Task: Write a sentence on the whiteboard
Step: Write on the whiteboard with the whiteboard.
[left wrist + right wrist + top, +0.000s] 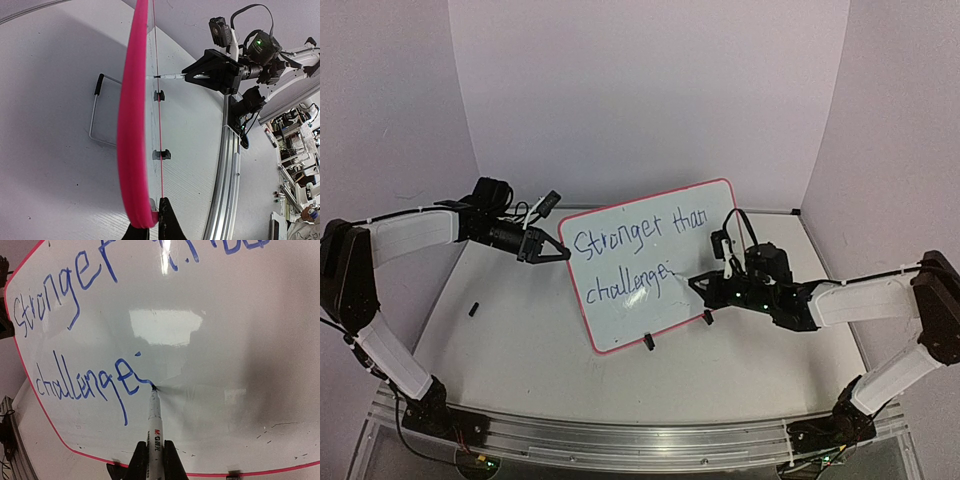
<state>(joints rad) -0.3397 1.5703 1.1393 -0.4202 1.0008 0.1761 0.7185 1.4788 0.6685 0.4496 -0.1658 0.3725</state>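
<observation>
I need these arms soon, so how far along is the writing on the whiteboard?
Done: the sentence reads "Stronger than" on top and "challenge" below on the whiteboard. In hand: the right gripper holds the marker with its tip on the board just after the last e, while the left gripper clamps the board's left edge. Left: probably a closing letter, then lifting the marker away.

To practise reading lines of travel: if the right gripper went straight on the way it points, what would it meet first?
The whiteboard. The right gripper holds a marker aimed at it; the tip seems to touch it already, so the marker would press in first.
</observation>
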